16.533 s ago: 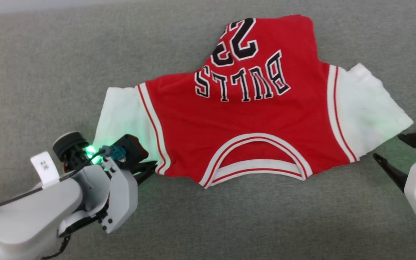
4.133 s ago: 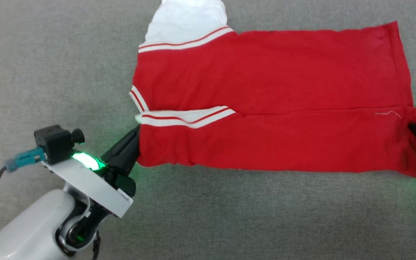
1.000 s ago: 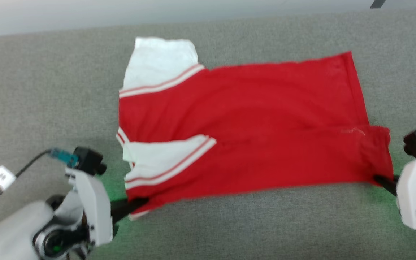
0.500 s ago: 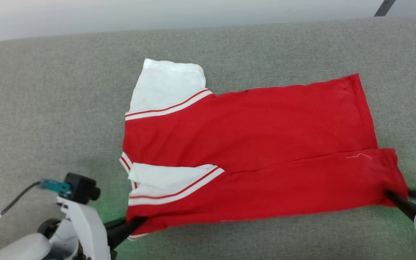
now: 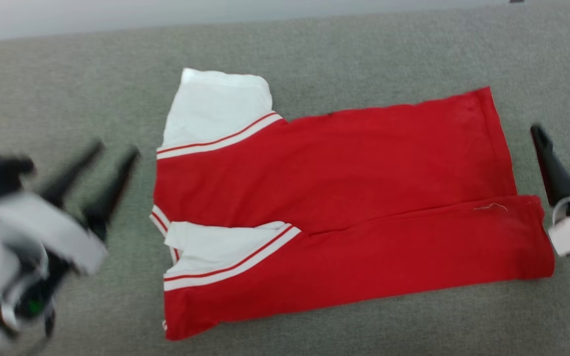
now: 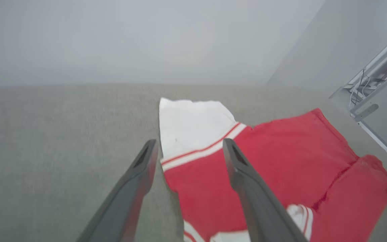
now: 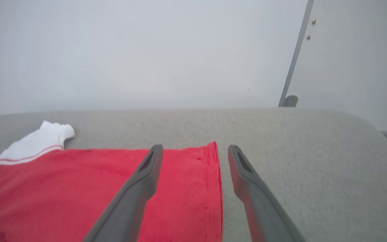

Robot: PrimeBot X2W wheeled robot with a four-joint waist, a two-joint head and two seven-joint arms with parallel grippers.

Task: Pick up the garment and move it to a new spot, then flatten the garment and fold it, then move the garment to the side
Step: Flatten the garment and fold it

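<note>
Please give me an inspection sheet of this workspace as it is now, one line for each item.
Surface: grey fabric surface, flat.
Job's things: garment lies flat, near long edge folded over, one white sleeve sticking out.
Clutter: nothing seen.
Grippers: left gripper open, beside the garment's left end, holding nothing; right gripper open, beside its right end, holding nothing.
Cables: wires on a pale frame beyond the surface.
Surroundings: pale wall, grey pole.

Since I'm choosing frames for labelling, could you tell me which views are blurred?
Head view: left hand heavily motion-smeared, right hand slightly, garment fairly sharp. Left and right wrist views: mildly soft, evenly lit, no glare.
</note>
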